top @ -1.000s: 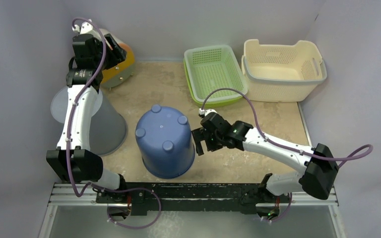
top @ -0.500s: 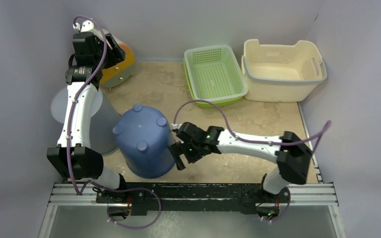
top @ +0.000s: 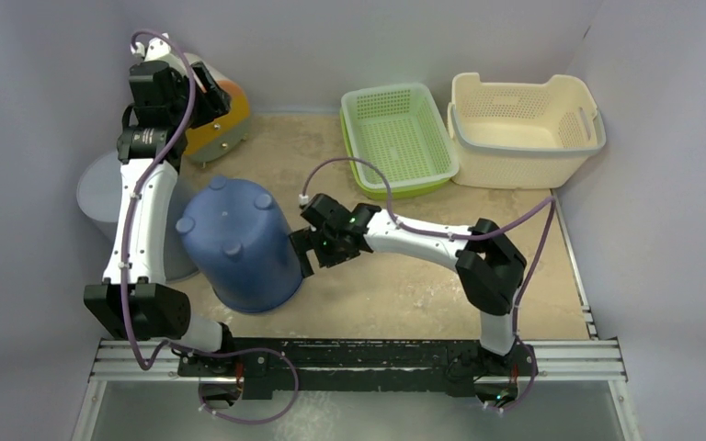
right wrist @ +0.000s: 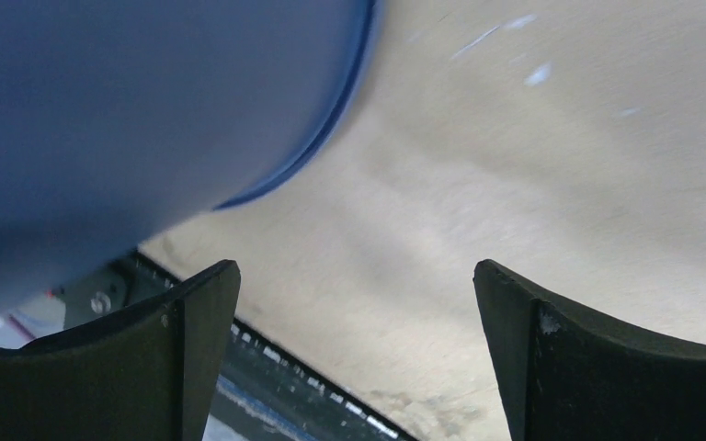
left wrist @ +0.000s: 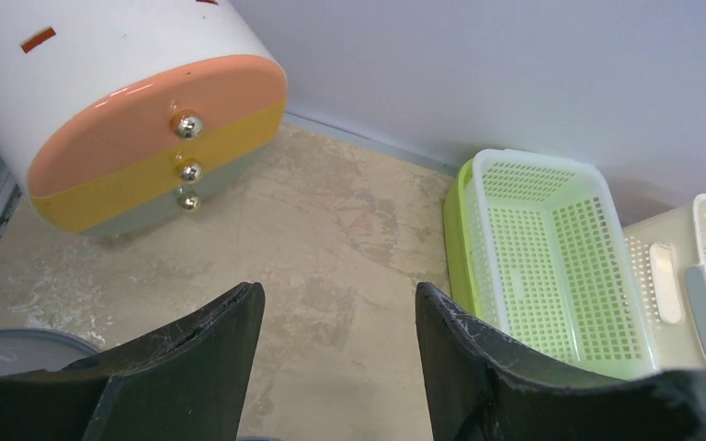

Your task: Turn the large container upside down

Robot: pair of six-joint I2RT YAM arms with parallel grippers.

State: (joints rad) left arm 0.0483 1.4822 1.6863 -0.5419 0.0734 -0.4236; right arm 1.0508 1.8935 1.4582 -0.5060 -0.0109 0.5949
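**Q:** So where's the big blue container [top: 239, 243] sitting right now? And what are your grippers up to?

**A:** It's on the table [top: 395, 294], left of the middle, knobby feet facing up and open end down. It's not flat though, it's tipped toward the gray bin [top: 96, 197] on my left. My left arm crosses right over that spot, so I can't tell if the two actually touch.

**Q:** Are you gripping it?

**A:** Nope. My right gripper [top: 305, 255] is right up against its right wall, but the fingers [right wrist: 161, 358] are spread wide with only bare table between them. On the right wrist cam the blue wall fills the top-left corner, outside the gap.

**Q:** And the other one?

**A:** My left gripper [left wrist: 335, 317] hangs at the back-left corner, well apart from the container, fingers parted with nothing in them. It's looking at the orange-and-yellow drawer unit [left wrist: 147, 138], the green basket [left wrist: 538, 257] and the cream basket [left wrist: 689, 276] just beside that.
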